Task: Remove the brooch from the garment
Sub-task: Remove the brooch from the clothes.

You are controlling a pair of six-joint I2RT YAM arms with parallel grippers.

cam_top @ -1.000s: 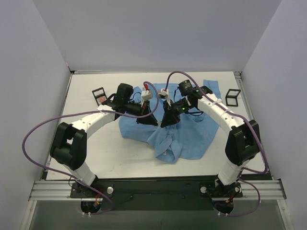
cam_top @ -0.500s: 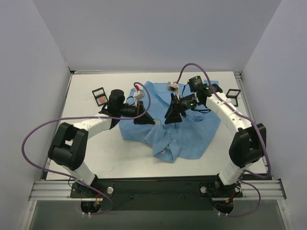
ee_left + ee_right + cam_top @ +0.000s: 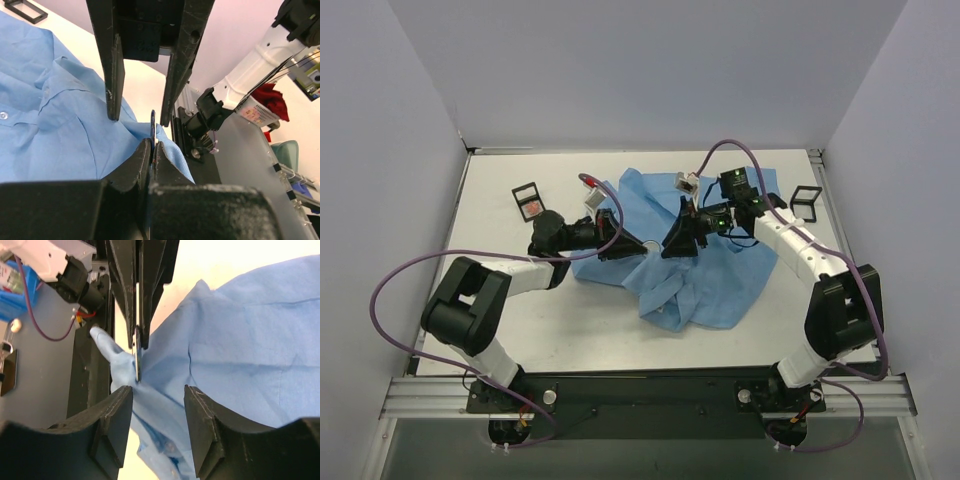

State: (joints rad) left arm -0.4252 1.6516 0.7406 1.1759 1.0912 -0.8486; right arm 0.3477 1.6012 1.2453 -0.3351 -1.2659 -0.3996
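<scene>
The brooch (image 3: 153,122) shows edge-on as a thin dark sliver, standing upright in the tips of the left tool (image 3: 152,148). That tool is closed tight: its two fingers meet with no gap, and they pinch only the brooch. From the right wrist the same sliver hangs just past the left tool's tips, with the pale blue cloth drawn up into a peak around it. The cloth looks pulled taut there and falls away in creases on either side.

The right tool (image 3: 159,392) faces it tip to tip with its fingers set well apart, gripping nothing. The brooch's edge lies about level with those tips, within the gap between the fingers and nearer one of them. No contact shows between the right fingers and the brooch or the cloth.

From above, the two tools meet over the middle of the shirt, which lies crumpled across the centre of the white counter (image 3: 570,320). Its bulk spreads toward the right arm's side. The brooch itself shows as a small pale ring between the tools' tips from that view.

Two black frames stand on the counter well apart from the shirt — one (image 3: 527,200) at the far left, the other (image 3: 805,203) at the far right.
</scene>
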